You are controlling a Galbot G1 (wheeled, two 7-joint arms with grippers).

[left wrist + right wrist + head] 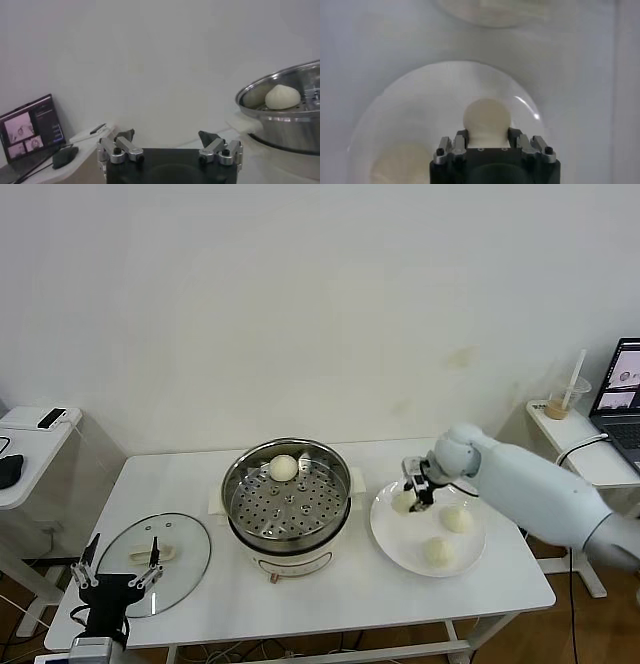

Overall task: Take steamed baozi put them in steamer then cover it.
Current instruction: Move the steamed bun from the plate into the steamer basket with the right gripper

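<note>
So the steamer [287, 502] is sat mid-table on its cream base, and just one baozi [284, 468] is found inside, resting on the perforated tray at the far side of the pot. That same bun [282, 96] can be seen over the steel rim in the left wrist view too.

To the right of the steamer, a white plate [470, 556] is laid out with three more buns on it. One at the plate's far-left part [403, 503] is clamped between the fingers of the right gripper [417, 495], which is lowered onto it; in the right wrist view the bun [486, 117] is seen squeezed between the two jaws, and it can't be told whether it is lifted off the plate or not. The other two buns are left loose on the plate: one toward the right [456, 519], one at the near side [438, 551].

The cover [153, 560] is laid flat on the table at the near left, well apart from the steamer. The left gripper [116, 570] is parked at its near edge, fingers spread wide and nothing held.
</note>
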